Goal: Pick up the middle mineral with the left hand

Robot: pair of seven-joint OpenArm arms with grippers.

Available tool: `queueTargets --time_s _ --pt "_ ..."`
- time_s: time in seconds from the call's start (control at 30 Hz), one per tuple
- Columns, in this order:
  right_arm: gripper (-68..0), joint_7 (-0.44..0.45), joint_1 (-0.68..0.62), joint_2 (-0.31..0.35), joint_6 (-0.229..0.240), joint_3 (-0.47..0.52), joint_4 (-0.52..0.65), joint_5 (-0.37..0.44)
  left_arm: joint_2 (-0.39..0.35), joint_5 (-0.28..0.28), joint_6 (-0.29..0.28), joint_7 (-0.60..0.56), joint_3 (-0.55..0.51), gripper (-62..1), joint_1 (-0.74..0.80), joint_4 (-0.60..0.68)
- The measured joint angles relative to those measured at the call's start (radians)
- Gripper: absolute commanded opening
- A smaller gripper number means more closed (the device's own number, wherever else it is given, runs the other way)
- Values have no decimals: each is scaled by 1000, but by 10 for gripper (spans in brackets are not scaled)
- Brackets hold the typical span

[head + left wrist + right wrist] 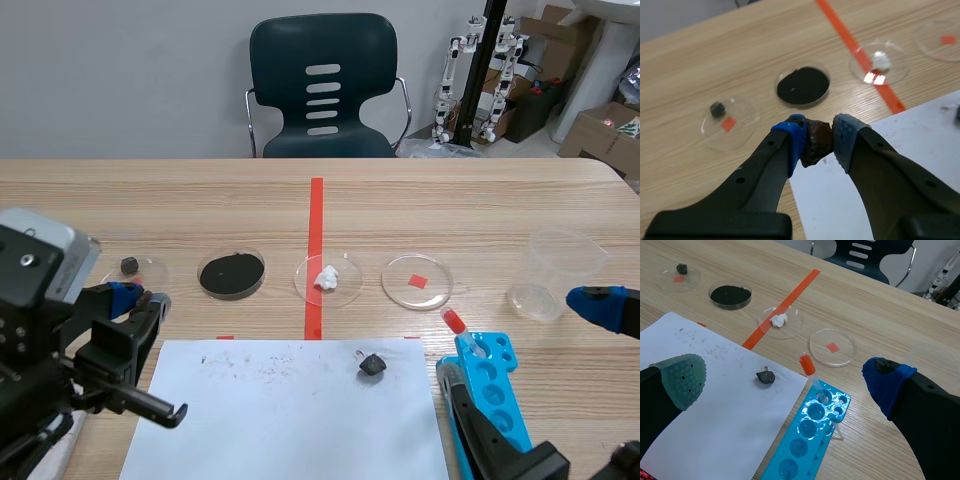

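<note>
I'm clamping the mineral (815,146) between the left gripper (818,137) pads, by the paper (290,420) corner; black dish (803,86) sitting at 12 o'clock. Right gripper (784,377) is gaping wide.

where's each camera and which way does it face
Scene view: between the arms, facing across the table to the chair; arms at both sides.
Left wrist view: on the left arm, looking down past the left gripper, shut on the dark mineral, at the black powder dish.
Right wrist view: on the right arm, looking down past the open right gripper at the white paper and blue rack.
Shared: all three show that dish.
</note>
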Motion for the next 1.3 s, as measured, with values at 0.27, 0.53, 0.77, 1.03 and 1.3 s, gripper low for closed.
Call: queueTargets --time_s 0.27,0.53,0.77,1.03,1.3 --pt "4 0 0 0 0 0 0 0 -56 86 -39 -261 -14 -509 167 12" --pt "4 0 0 0 0 0 0 0 -53 131 -39 -287 -16 -509 196 12" --pt "4 0 0 0 0 0 0 0 -53 131 -39 -291 -16 -509 196 12" --pt "4 0 0 0 0 0 0 0 -53 131 -39 -291 -16 -509 196 12" --pt "4 0 0 0 0 0 0 0 -53 131 -39 -291 -16 -509 196 12"
